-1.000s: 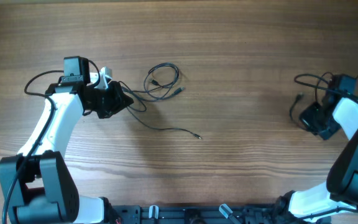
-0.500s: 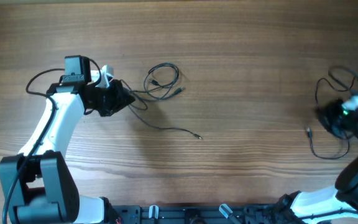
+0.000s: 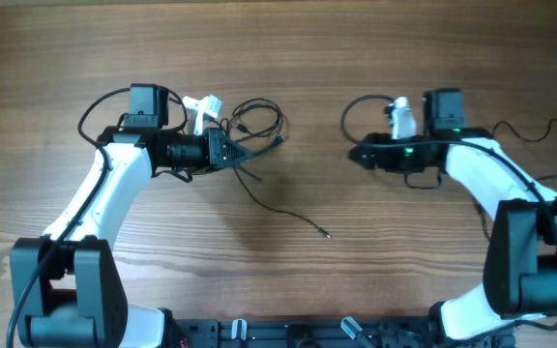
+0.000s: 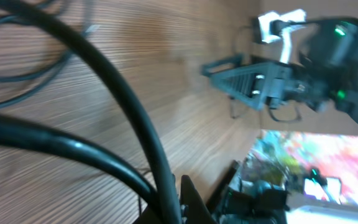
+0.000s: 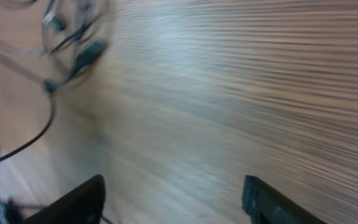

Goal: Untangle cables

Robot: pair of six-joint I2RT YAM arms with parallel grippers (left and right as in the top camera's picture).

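Note:
A tangle of thin black cables (image 3: 255,122) lies left of the table's middle, and one loose tail (image 3: 298,217) trails toward the front. My left gripper (image 3: 242,155) points right at the lower edge of the tangle and is shut on a black cable strand (image 4: 129,118), which looms thick and blurred in the left wrist view. My right gripper (image 3: 354,155) faces it from the right with bare wood between them. It is open, and nothing sits between its fingers (image 5: 79,200). The right wrist view shows the tangle (image 5: 73,43) ahead at the upper left.
Another thin black cable (image 3: 547,128) lies at the far right, behind the right arm. A white camera mount (image 3: 204,106) sticks up by the left wrist. The right gripper (image 4: 244,78) shows in the left wrist view. The arm bases stand along the front edge.
The right arm swung from the far right edge to the middle, and its jaws opened. The left gripper moved slightly right with its cable, dragging the tail along.

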